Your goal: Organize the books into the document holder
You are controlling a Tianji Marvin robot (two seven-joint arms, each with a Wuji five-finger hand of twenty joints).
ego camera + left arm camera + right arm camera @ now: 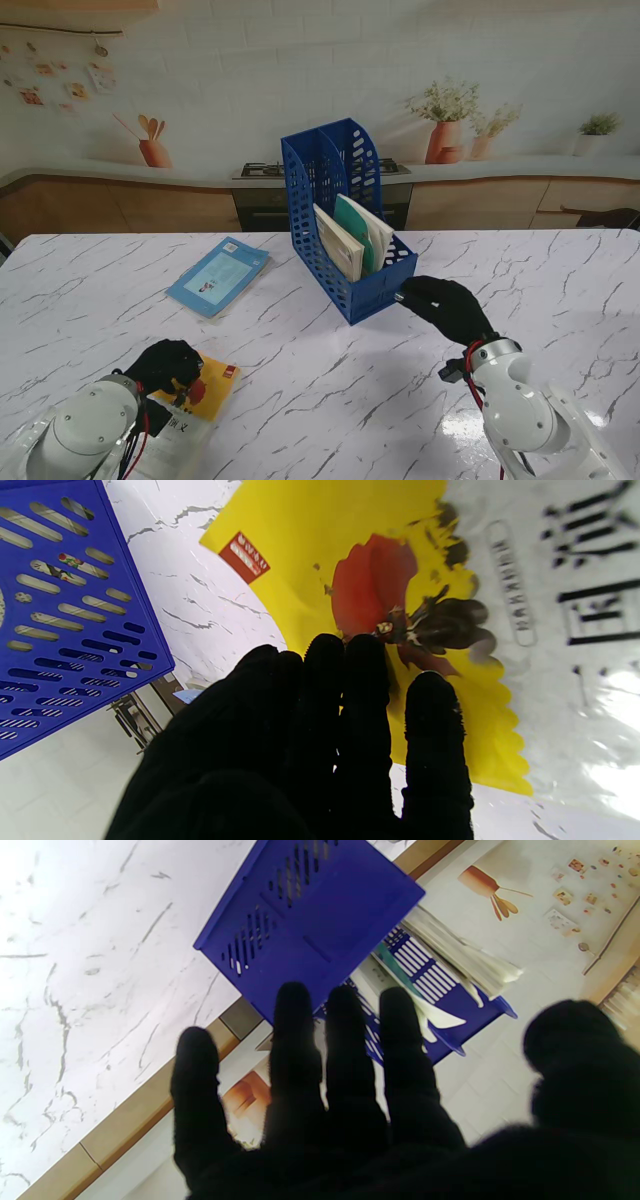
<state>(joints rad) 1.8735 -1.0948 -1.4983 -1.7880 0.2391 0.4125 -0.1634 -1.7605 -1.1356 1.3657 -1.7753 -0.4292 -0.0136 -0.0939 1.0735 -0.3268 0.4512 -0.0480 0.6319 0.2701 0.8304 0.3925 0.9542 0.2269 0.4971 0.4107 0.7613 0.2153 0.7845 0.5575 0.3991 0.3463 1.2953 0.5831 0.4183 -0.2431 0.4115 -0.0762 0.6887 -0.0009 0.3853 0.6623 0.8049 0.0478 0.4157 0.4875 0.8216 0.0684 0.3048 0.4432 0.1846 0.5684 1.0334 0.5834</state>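
**Left hand partly curled over yellow book, right hand at the holder's front edge**

Left hand [165,365], black glove, is near me on the left side of the table [330,400], palm down over a yellow book [213,388]. Left wrist view: fingers [367,690] partly curled and close together, held just over the cover at a red and black figure; nothing is clasped, so the hand is partly curled and not gripping. The book has a small red label at one corner and a white part with black print toward me. It lies flat, well apart from the holder.

Farther from me, left of centre, a light blue book [219,274] lies flat on the table, alone, near the holder but not touching it.

Centre: blue document holder [345,220], slotted plastic, upright, turned at an angle, with two compartments. A white book [338,243] and a green book [362,232] lean inside it; cannot tell for sure which compartment holds which.

Right: right hand [445,305], black glove, is at the holder's low front corner, fingertips at or touching the blue edge. Right wrist view: fingers [295,1040] spread and extended, thumb held out to the side, nothing between them — hand is unclenched and holds nothing. Actual contact with the holder cannot be told.
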